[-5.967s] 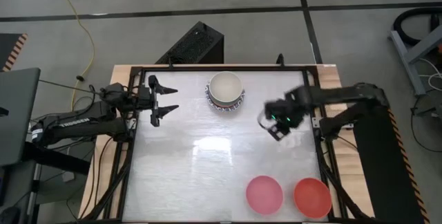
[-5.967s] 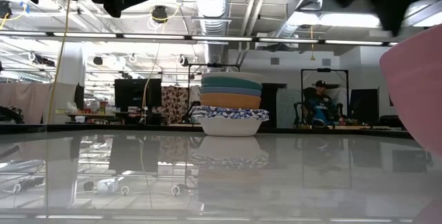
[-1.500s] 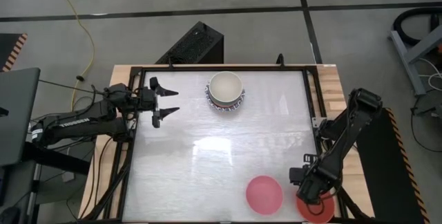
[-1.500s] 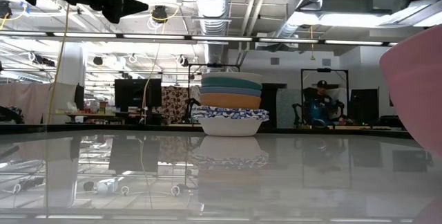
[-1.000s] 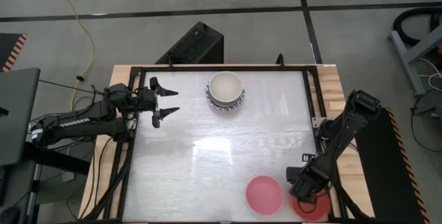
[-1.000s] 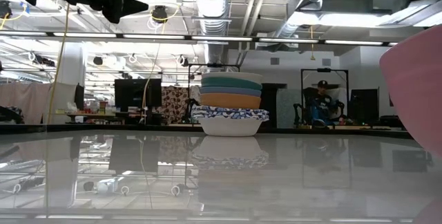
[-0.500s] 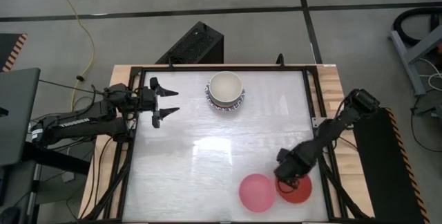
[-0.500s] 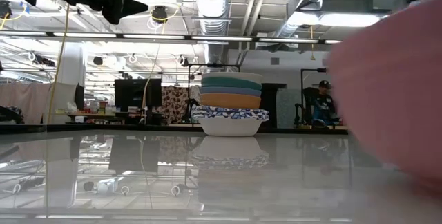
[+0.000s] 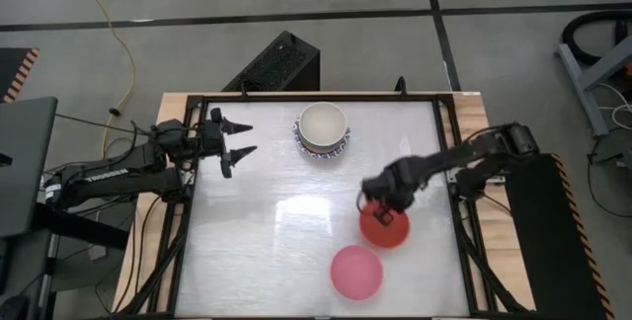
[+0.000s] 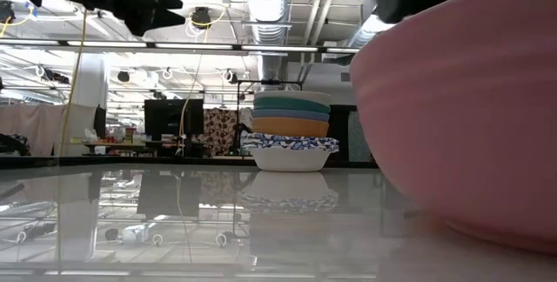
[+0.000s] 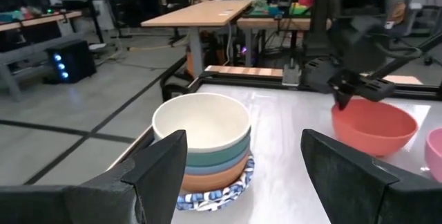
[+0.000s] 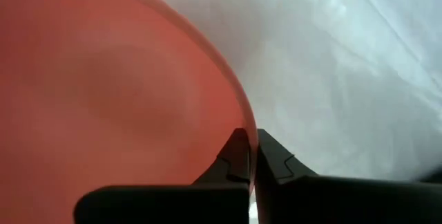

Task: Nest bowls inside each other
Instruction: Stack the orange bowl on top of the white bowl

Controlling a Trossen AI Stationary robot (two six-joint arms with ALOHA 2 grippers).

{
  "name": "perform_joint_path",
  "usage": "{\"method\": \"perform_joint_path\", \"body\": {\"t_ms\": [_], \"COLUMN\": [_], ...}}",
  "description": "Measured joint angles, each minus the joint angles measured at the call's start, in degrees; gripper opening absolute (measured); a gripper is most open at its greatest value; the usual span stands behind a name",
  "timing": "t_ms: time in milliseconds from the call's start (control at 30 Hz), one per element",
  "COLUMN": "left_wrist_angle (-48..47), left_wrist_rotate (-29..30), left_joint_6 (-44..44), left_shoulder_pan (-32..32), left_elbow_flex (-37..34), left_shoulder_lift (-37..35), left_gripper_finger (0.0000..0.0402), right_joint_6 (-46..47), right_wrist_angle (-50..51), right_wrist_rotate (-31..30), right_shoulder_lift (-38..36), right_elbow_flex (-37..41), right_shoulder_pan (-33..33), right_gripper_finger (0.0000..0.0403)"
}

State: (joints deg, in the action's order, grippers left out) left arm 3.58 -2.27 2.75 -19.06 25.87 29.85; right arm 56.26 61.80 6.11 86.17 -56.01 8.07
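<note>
High view: red bowl (image 9: 384, 229) in right tool (image 9: 379, 215).

My fingers (image 12: 243, 156) look like matt black plastic; the red bowl (image 12: 103, 99) is smooth, the table (image 9: 296, 221) glossy white.

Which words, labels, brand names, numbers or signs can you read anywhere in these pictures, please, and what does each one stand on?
No text can be read in any view.
The stack of bowls, red bowl and pink bowl: patterns or plain colour only, no lettering.
The arms and black box behind the table: no legible markings.
The room's background in the low view: too small to read.
</note>
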Motion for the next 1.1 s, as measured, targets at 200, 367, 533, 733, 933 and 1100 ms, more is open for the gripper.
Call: {"method": "perform_joint_path", "body": {"t_ms": [200,367,533,733,933,1100], "left_wrist_angle": [-0.26,-0.33,-0.77,-3.02,-3.39,-3.98], "left_wrist_rotate": [2.15,4.34,4.66,4.66,4.66,4.66], "left_joint_6": [-0.01,-0.01,-0.01,-0.01,-0.5,-0.6], "left_shoulder_pan": [-0.01,0.0,-0.01,-0.01,-0.01,-0.01], "left_elbow_flex": [0.0,0.0,0.0,0.0,0.0,0.0], "left_shoulder_lift": [0.0,0.0,0.0,-0.02,-0.02,-0.02], "left_gripper_finger": [0.0274,0.0274,0.0274,0.0274,0.0274,0.0274], "right_joint_6": [-10.48,-16.41,-20.62,-24.76,-27.53,-33.11], "right_wrist_angle": [-8.48,-8.5,-8.19,-4.99,-3.36,1.23], "right_wrist_rotate": [-1.3,-2.02,-2.12,-1.99,-1.56,2.86], "right_shoulder_lift": [0.15,0.26,0.24,0.37,5.11,15.14], "right_elbow_flex": [-1.26,-7.56,-16.11,-26.74,-36.81,-48.7], "right_shoulder_pan": [-12.27,-19.69,-23.39,-26.12,-31.53,-35.59], "right_gripper_finger": [0.0009,0.0009,0.0009,0.0009,0.0008,0.0008]}}
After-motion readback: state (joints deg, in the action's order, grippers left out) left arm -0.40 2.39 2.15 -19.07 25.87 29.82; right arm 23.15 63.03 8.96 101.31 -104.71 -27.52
